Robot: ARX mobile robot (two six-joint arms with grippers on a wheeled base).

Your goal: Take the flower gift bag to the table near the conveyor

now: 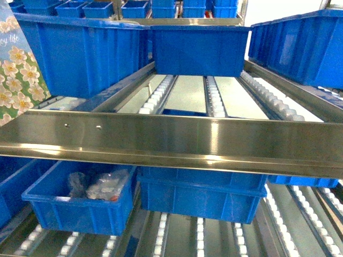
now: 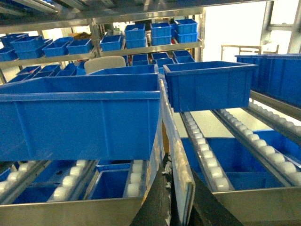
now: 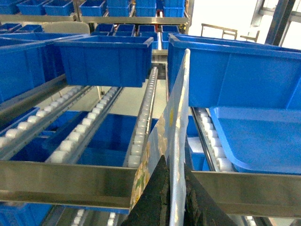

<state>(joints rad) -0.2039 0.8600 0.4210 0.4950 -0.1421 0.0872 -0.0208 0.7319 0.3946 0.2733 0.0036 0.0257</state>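
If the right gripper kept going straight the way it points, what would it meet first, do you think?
Probably the steel front rail of the conveyor, just ahead of the right gripper, whose jaws hold the flat gift bag; depth is hard to judge.

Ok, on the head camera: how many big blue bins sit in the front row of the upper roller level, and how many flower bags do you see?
Blue bins, front row, left, centre, right: 3
Flower gift bag, at the left edge: 1
Total: 4
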